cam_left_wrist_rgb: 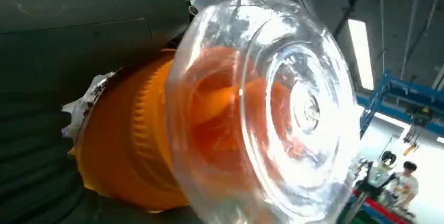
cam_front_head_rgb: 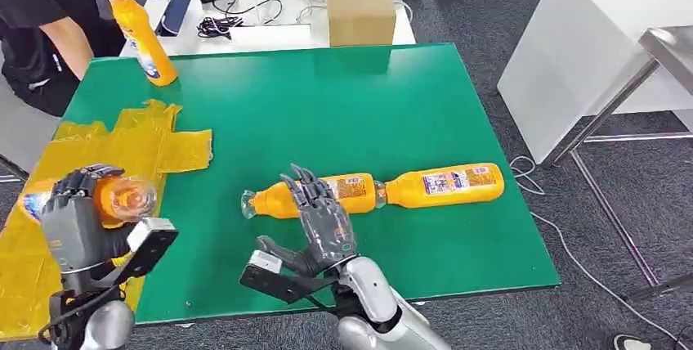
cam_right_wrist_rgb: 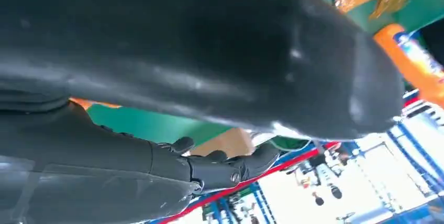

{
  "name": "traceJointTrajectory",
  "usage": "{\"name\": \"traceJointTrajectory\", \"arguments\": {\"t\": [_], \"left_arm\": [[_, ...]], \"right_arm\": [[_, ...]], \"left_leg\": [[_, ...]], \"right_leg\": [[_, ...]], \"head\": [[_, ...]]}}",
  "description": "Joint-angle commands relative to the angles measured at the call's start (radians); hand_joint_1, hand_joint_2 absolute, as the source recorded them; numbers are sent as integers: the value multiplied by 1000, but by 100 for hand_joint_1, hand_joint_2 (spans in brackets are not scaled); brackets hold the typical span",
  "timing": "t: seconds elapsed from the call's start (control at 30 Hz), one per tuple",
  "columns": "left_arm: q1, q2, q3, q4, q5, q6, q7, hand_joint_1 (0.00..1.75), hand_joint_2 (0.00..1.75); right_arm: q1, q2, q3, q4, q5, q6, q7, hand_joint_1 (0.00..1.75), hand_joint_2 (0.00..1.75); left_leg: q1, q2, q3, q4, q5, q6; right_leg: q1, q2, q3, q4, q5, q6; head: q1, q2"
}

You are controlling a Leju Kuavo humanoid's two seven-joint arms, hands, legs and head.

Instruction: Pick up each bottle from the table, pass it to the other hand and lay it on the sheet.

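The left hand [cam_front_head_rgb: 78, 211] is clamped on a bottle [cam_front_head_rgb: 122, 199], holding it above the yellow sheet [cam_front_head_rgb: 122, 150] at the table's left edge, clear base toward the table's middle, long axis pointing roughly left to right over the sheet. The right hand [cam_front_head_rgb: 323, 223] is empty, fingers spread, hovering over the nearer of two bottles [cam_front_head_rgb: 315, 195] lying end to end across the green table [cam_front_head_rgb: 327, 105]. A person is beside another bottle [cam_front_head_rgb: 139, 31] standing at the far left corner. Judgement: the sheet lies directly below the held bottle, so lowering it flat is the coming move.
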Motion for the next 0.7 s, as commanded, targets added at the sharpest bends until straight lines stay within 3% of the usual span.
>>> {"name": "traceJointTrajectory", "arguments": {"t": [0.03,0.23,0.37,0.53,0.57,0.6,0.63,0.67,0.7], "left_arm": [[-50,60,-65,192,-168,15,81,175,175],[-66,81,-144,389,-281,-59,145,175,175],[-64,89,-186,452,-319,-139,175,175,175],[-96,85,-205,556,-216,-277,130,175,175],[-97,88,-208,565,-191,-295,112,161,175],[-100,79,-189,579,-140,-337,112,0,175],[-102,81,-188,580,-139,-340,112,0,175],[-103,83,-191,582,-146,-339,120,0,0],[-103,89,-204,582,-163,-341,124,0,0]], "right_arm": [[13,-48,-44,-59,-5,37,5,0,0],[32,-60,-69,-96,39,84,36,0,0],[87,-33,-116,-141,176,123,93,0,0],[72,-59,-162,-133,236,173,90,0,0],[69,-59,-166,-124,244,182,84,0,0],[67,-59,-168,-115,254,188,82,0,0],[69,-60,-169,-111,253,188,82,0,0],[69,-57,-170,-106,254,189,82,0,175],[63,-57,-168,-99,257,193,80,0,175]], "left_leg": [[0,-2,3,-1,0,-1],[-1,-3,4,-2,1,-1],[0,-2,2,-1,0,-1],[0,-2,3,-1,0,-1],[0,-2,1,-1,0,-1],[0,-2,2,-1,0,-1],[0,-1,2,-1,0,-1],[0,-1,3,-1,0,-1],[0,0,3,-1,0,-1]], "right_leg": [[0,-3,4,-1,-1,0],[-1,-3,4,-2,-1,0],[0,-2,2,-1,-1,0],[0,-2,4,-1,-1,0],[-1,-2,2,-1,0,0],[0,-3,3,-1,0,0],[0,-1,3,-1,0,0],[0,-2,4,-1,0,0],[0,0,4,-1,0,0]], "head": [[0,0],[0,0],[0,0],[0,0],[0,0],[0,0],[0,0],[0,0],[0,0]]}}
